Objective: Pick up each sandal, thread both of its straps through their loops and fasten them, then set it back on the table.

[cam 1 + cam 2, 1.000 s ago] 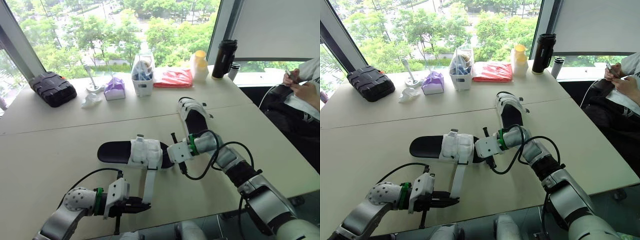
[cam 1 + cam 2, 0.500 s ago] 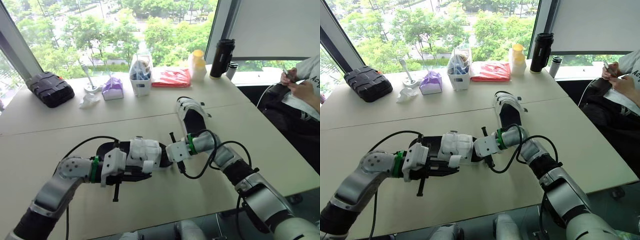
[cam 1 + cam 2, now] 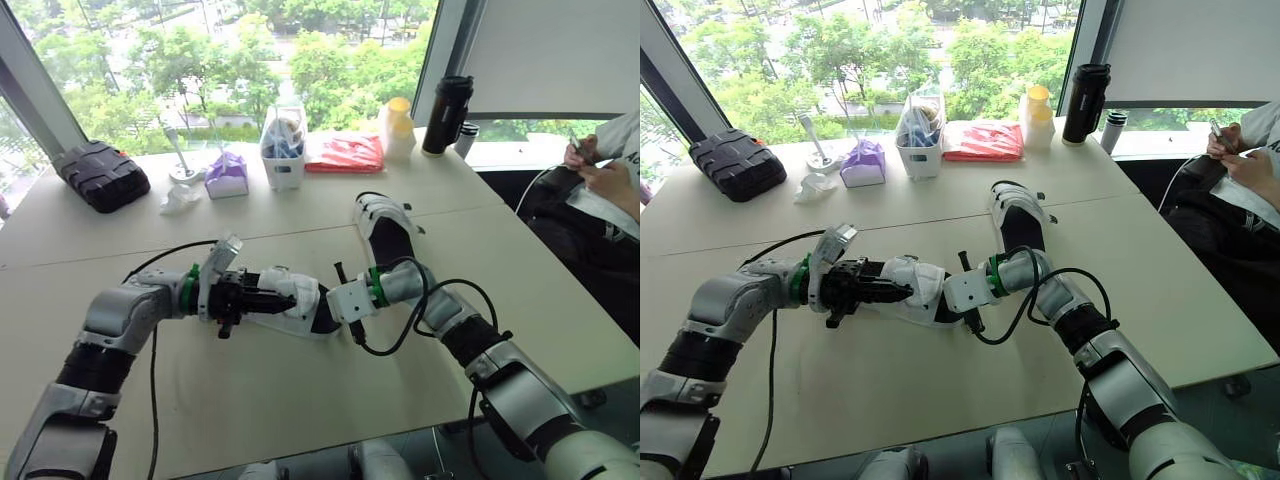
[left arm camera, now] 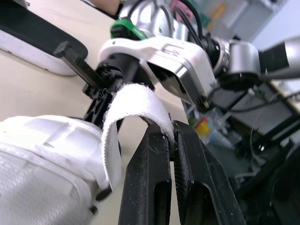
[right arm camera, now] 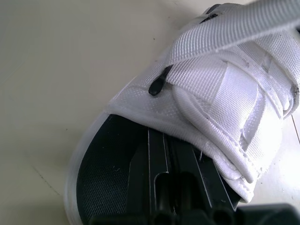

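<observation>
Sandal [image 3: 298, 300] strap [image 4: 135, 99], pinched in the left claw [image 4: 171, 130], has swung up over the upper [image 4: 44, 140] beside it; fastening looks near.

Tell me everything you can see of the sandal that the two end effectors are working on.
The sandal lies on the table between the two arms. It has a white sole rim, a black footbed and a white woven-fabric upper with a small black tab. One white fuzzy strap arches up from the upper, its end pinched in the shut left end effector. The right end effector reaches onto the footbed beneath the upper.
</observation>
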Tool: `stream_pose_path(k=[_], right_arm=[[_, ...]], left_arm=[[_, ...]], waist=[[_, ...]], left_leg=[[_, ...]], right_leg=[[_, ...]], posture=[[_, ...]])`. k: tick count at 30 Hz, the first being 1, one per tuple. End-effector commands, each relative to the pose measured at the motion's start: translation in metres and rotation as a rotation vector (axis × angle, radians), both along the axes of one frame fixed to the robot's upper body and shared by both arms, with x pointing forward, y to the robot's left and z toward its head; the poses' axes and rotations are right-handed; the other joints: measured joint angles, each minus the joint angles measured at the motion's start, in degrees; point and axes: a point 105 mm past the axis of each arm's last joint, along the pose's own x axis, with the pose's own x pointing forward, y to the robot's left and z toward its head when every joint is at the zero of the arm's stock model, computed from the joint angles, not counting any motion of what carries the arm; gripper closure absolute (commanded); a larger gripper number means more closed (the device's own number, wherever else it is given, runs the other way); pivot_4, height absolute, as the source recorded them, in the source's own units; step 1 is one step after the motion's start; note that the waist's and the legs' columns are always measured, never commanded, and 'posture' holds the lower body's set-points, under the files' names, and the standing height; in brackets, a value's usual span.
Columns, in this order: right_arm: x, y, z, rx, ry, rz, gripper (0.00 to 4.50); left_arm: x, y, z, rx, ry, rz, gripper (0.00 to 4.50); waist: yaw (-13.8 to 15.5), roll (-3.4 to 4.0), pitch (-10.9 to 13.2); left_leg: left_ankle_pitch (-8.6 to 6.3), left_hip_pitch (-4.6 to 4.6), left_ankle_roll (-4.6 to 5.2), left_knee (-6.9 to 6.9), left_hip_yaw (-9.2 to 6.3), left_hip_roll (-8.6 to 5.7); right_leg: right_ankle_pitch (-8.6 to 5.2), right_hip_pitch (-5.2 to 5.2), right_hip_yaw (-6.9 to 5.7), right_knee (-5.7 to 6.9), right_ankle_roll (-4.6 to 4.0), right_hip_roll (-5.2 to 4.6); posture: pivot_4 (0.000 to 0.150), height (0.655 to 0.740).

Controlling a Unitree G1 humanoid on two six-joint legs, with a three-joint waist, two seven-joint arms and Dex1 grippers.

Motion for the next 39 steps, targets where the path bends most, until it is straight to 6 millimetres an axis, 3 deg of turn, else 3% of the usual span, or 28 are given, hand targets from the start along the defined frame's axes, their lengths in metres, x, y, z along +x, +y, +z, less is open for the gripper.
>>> stream_pose_path(k=[1, 9, 18, 21, 28, 34, 39], right_arm=[[0.001, -0.013, -0.021, -0.092, 0.045, -0.039, 4.50], [0.002, -0.014, -0.020, -0.088, 0.041, -0.046, 4.50], [0.004, -0.012, -0.019, -0.083, 0.035, -0.050, 4.50], [0.005, -0.012, -0.018, -0.081, 0.033, -0.051, 4.50], [0.005, -0.012, -0.018, -0.080, 0.032, -0.053, 4.50], [0.005, -0.012, -0.018, -0.078, 0.032, -0.053, 4.50], [0.004, -0.011, -0.018, -0.077, 0.032, -0.052, 4.50]], left_arm=[[0.012, -0.005, 0.009, -0.048, -0.014, 0.034, 4.45], [0.026, -0.017, -0.016, 0.038, 0.001, 0.101, 4.45], [0.043, -0.022, -0.019, 0.009, 0.049, 0.191, 4.45], [0.040, -0.025, -0.015, -0.008, 0.074, 0.174, 3.45], [0.052, -0.028, 0.002, -0.059, 0.069, 0.240, 0.06], [0.066, -0.035, 0.016, -0.058, 0.008, 0.298, 0.06], [0.084, -0.031, 0.054, -0.152, -0.032, 0.373, 0.06]], waist=[[0.02, 0.01, 0.00], [0.10, -0.01, -0.02], [0.70, -0.02, -0.03], [0.71, -0.03, -0.04], [0.85, -0.03, -0.06], [1.21, -0.04, -0.06], [1.19, -0.08, -0.04]], left_leg=[[0.01, 0.01, -0.01, 0.00, -0.02, -0.04], [0.04, 0.02, -0.07, 0.04, -0.06, -0.11], [0.10, 0.07, -0.18, 0.09, -0.07, -0.16], [0.12, 0.08, -0.21, 0.11, -0.07, -0.17], [0.14, 0.11, -0.24, 0.13, -0.08, -0.18], [0.18, 0.11, -0.32, 0.14, -0.09, -0.18], [0.23, 0.09, -0.40, 0.13, -0.12, -0.19]], right_leg=[[0.00, 0.00, 0.00, 0.00, 0.00, -0.03], [0.01, 0.02, 0.00, 0.05, 0.02, -0.11], [0.03, 0.11, 0.00, 0.09, 0.03, -0.16], [0.05, 0.13, 0.00, 0.12, 0.03, -0.16], [0.05, 0.13, 0.00, 0.21, 0.04, -0.16], [0.06, 0.13, 0.00, 0.23, 0.05, -0.17], [0.07, 0.10, -0.01, 0.24, 0.07, -0.18]], posture=[[0.150, 0.7400], [0.150, 0.7400], [0.150, 0.7400], [0.150, 0.7400], [0.150, 0.7400], [0.150, 0.7400], [0.150, 0.7400]])
